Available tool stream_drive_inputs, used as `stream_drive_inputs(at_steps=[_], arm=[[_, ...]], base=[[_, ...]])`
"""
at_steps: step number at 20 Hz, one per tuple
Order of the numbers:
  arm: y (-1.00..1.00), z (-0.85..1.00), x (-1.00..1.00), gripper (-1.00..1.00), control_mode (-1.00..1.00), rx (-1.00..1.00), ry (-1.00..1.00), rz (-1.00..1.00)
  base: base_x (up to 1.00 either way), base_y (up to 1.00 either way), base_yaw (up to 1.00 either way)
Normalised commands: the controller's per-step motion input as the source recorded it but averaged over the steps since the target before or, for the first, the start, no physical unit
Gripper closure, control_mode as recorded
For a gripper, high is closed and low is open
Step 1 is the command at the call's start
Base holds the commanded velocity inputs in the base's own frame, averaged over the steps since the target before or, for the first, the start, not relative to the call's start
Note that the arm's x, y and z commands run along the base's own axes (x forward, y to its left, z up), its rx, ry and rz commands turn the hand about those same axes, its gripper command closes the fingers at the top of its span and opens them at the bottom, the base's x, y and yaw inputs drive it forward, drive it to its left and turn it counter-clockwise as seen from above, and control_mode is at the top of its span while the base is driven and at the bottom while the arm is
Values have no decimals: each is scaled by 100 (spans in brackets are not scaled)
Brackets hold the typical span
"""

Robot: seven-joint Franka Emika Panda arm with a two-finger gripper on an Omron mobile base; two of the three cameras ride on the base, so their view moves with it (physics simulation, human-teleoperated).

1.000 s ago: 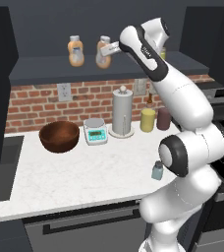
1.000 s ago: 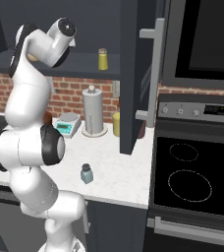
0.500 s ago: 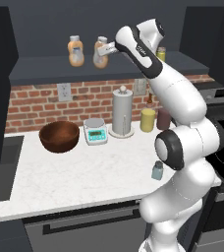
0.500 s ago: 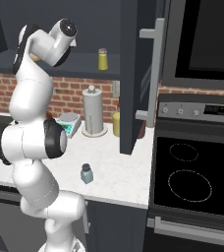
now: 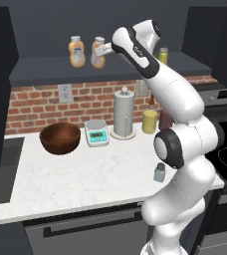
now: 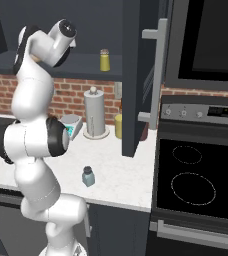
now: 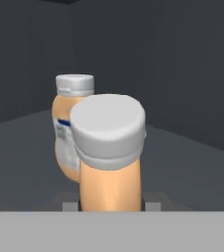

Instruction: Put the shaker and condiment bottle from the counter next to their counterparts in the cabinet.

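While the left base view shows the gripper [image 5: 101,50] raised to the cabinet [image 5: 135,67] shelf, clenched on the condiment bottle [image 5: 97,54] just beside its orange-tan counterpart [image 5: 76,52], the step in hand appears to be placing that bottle; the shaker [image 5: 159,172] waits on the counter [image 5: 70,179]. From the right base view, the shaker [image 6: 88,176] stands near the counter's front edge and the yellow-green shaker [image 6: 104,60] sits on the shelf. Seen from the hand view, the held condiment bottle [image 7: 109,157] hangs close before its counterpart [image 7: 70,128], so the next move likely calls for lowering it to the shelf board and releasing.
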Motion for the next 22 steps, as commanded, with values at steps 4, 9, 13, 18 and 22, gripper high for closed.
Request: stream_drive_inputs(at_steps=[4,9,13,18,22], arm=[[0,-5,30,100,-100,0,0,0],[0,-6,14,100,-100,0,-2,0],[0,-10,2,100,-100,0,-5,0],[0,-17,0,100,-100,0,-5,0],[0,-18,0,100,-100,0,-5,0]], base=[[0,0,0],[0,0,0],[0,0,0],[0,0,0],[0,0,0]])
